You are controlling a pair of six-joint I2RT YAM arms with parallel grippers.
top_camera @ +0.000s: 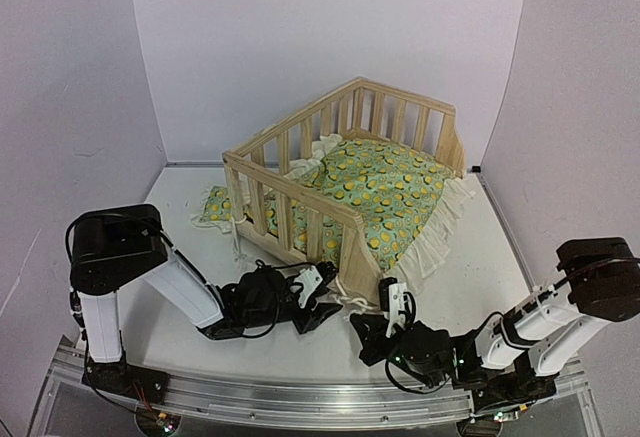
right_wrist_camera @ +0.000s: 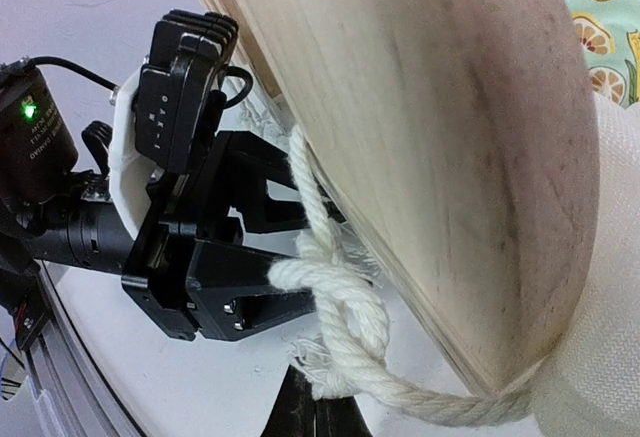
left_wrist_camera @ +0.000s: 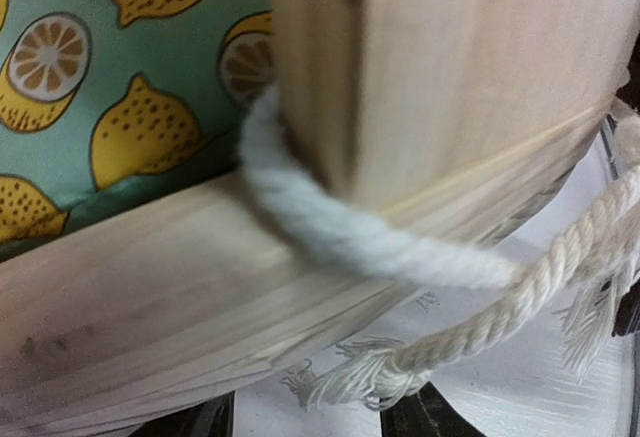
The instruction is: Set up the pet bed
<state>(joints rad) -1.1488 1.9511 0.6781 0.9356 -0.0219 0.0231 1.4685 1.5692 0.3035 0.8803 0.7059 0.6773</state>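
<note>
- Frame: pale pine, slatted sides, one low side on the right; upright on the table, set at an angle.
- Cushion: green with a lemon print, lies inside the frame; its cream ruffle spills over the low side.
- Pillow: small, same print, on the table outside the frame's left slats.
- Rope: cream, looped round the near corner post, knotted, with a frayed end.

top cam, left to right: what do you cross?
left arm → small pillow → left gripper → rope knot → right gripper → right arm. The bed frame and cushion span the middle, so they are left out.
</note>
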